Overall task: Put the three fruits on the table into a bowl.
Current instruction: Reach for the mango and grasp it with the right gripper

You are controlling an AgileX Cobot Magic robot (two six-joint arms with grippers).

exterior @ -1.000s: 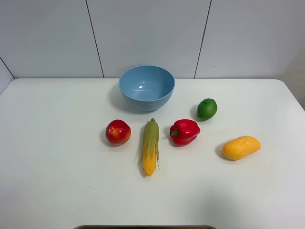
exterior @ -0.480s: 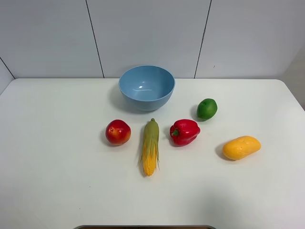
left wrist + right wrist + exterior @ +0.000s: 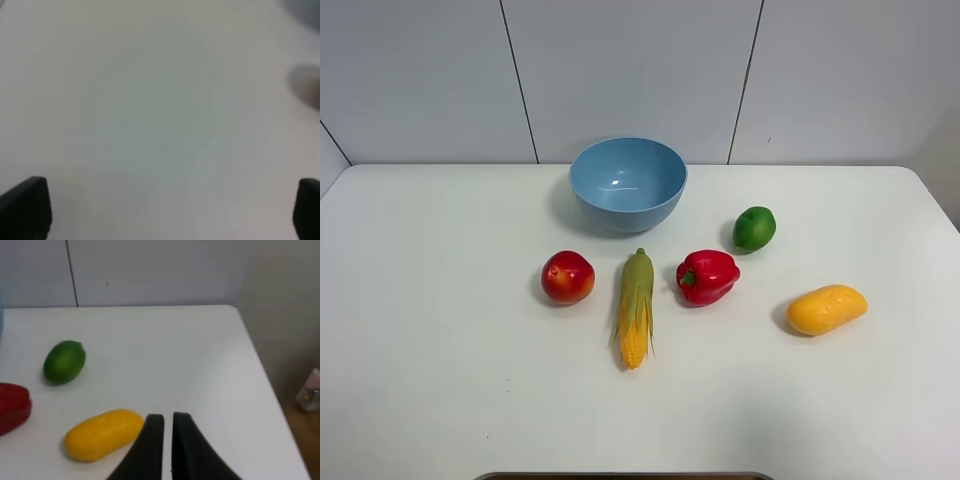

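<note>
- Right wrist view: the right jaws are all but closed. Their two dark fingers [image 3: 150,445] stand side by side with only a thin slit between them, and they hold nothing.
- Beside those fingers lies the yellow-orange mango [image 3: 104,434]. One end appears to meet a fingertip, though this angle does not show whether they touch.
- Left wrist view: the left jaws are spread wide. One dark tip sits at each lower corner of the picture, with nothing between them, over the bare white tabletop [image 3: 150,110].
- Exterior high view: the light blue bowl [image 3: 627,185] stands at the back middle of the tabletop, with no fruit in it.
- All three fruits lie on the tabletop outside the bowl. The red apple [image 3: 568,277] is in front of it to the left, the round green fruit [image 3: 754,228] is to its right, and the mango is farther right and nearer the front.
- Between the apple and the green fruit lie a corn cob [image 3: 636,307] and a red bell pepper [image 3: 707,276], each apart from its neighbours.
</note>
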